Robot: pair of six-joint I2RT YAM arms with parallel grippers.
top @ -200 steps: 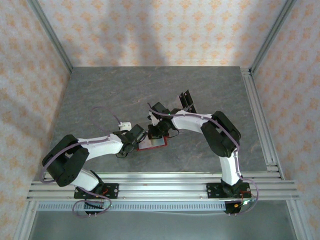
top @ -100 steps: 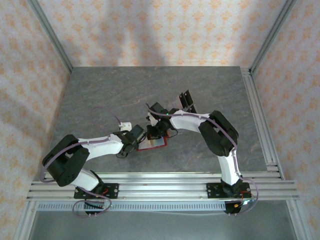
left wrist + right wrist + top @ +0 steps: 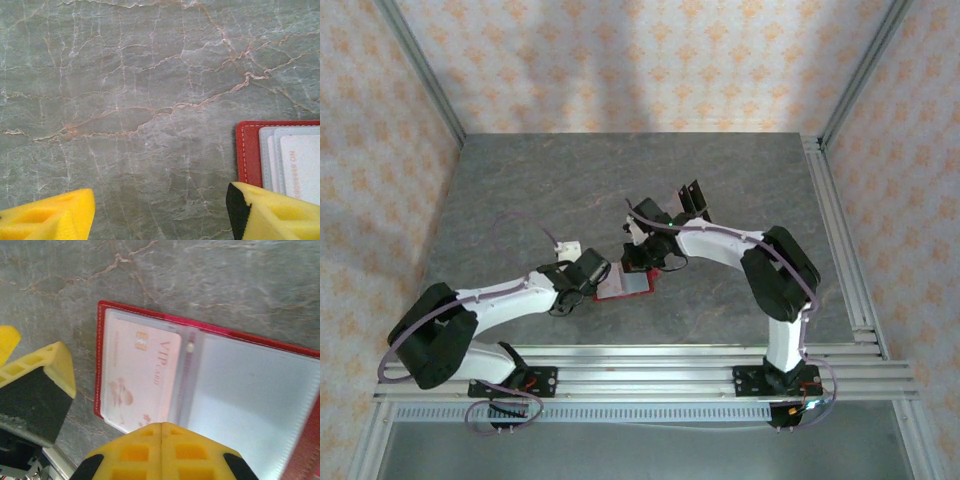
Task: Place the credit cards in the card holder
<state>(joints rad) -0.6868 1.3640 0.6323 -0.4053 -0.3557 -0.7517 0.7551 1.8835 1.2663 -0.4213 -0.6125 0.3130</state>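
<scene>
Since the card holder [image 3: 225, 333] is laid open flat on the marbled table [image 3: 125, 100], its clear pockets are exposed, and a pink VIP card [image 3: 145, 375] is seen seated in one pocket. The right gripper [image 3: 162, 450] is pinched closed on nothing above the pocket edge, probably to nudge that card home. The left gripper [image 3: 160, 220] is spread and empty, one finger at the holder's edge, but lifted clear of it. Dark cards [image 3: 692, 200] are seen well apart, beyond the right arm.
</scene>
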